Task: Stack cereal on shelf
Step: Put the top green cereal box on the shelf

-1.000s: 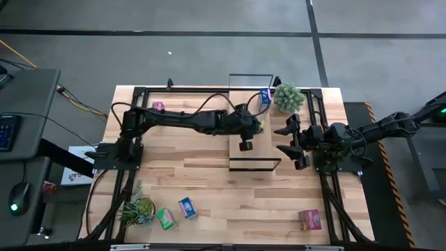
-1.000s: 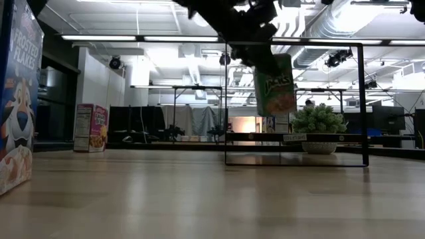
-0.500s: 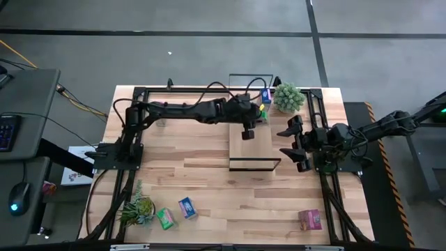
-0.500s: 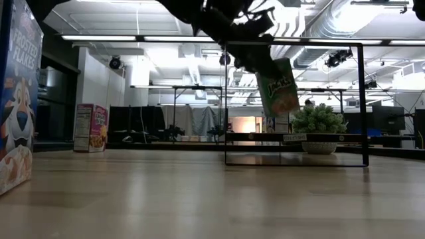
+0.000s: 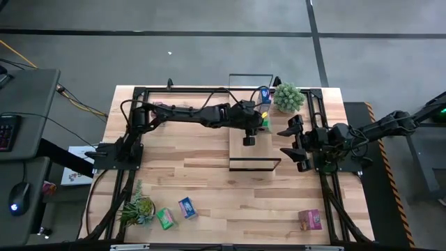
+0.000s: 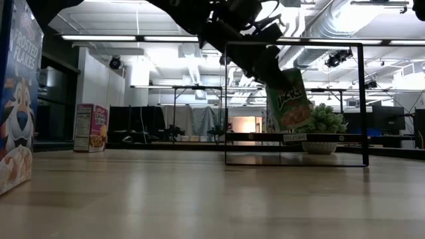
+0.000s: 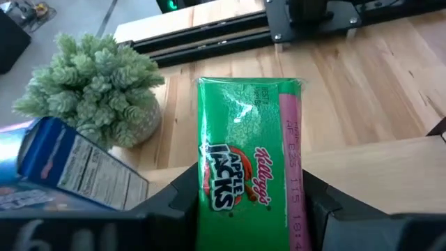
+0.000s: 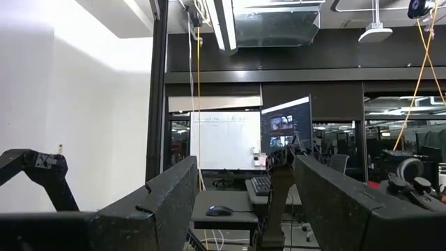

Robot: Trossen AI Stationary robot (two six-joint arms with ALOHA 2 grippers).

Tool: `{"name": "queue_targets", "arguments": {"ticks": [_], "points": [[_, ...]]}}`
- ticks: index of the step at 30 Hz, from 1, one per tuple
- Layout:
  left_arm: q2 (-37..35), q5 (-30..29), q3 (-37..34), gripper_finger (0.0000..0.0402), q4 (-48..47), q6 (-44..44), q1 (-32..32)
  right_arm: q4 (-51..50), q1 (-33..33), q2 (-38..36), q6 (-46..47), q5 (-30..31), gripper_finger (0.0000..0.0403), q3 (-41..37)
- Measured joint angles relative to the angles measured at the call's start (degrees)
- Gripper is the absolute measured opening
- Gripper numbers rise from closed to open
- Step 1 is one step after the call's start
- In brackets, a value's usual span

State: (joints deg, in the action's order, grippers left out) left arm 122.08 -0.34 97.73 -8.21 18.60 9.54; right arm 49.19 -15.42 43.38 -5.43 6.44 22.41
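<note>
Holding a green Apple Jacks box (image 7: pixel 247 171) in the left gripper (image 5: pixel 260 120) — fingers (image 7: pixel 174 202) closed on both sides of it, box tilted and in the air in the low view (image 6: pixel 289 99). Gripper sits over the shelf (image 5: pixel 244 150) toward its 12 o'clock end, at roughly 1 o'clock from table centre. A blue box (image 5: pixel 265 95) already stands at that end, just beside the round potted plant (image 5: pixel 288 97); in the left wrist view the held box is near both of them. Right gripper (image 5: pixel 293 146) waits at 3 o'clock, just off the shelf's right edge, raised, jaws well apart and empty. Remaining cereal: a pink box (image 5: pixel 311 220) at 5 o'clock; a green box (image 5: pixel 166 219) and a second blue box (image 5: pixel 187 207) at 7 o'clock beside a spiky plant (image 5: pixel 138 208).
</note>
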Motion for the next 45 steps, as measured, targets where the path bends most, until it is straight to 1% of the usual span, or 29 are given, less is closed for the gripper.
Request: {"name": "queue_targets", "arguments": {"ticks": [11, 24, 33, 38, 45], "points": [[0.0, 0.0, 0.0, 0.0133, 1.4, -0.3, 0.0, -0.2, 0.0, 0.0, 0.4, 0.0, 0.0233, 0.0], [0.0, -0.1, 0.0, 0.0182, 1.2, -1.3, 0.0, -0.2, 0.0, 0.0, 0.6, 0.0, 0.0233, 0.0], [0.0, -0.4, 0.0, 0.0206, 1.3, -1.5, 0.0, -0.5, 0.0, 0.0, 1.1, 0.0, 0.0233, 0.0], [-0.1, -1.5, 0.0, 0.0219, 2.2, -2.0, 0.0, -0.5, 0.0, 0.0, 1.1, 0.0, 0.0233, 0.0], [-1.0, -1.9, 0.0, 0.0231, 2.2, -2.0, 0.3, -1.4, 0.0, 0.1, 0.9, 0.0, 0.0233, 0.0]]}}
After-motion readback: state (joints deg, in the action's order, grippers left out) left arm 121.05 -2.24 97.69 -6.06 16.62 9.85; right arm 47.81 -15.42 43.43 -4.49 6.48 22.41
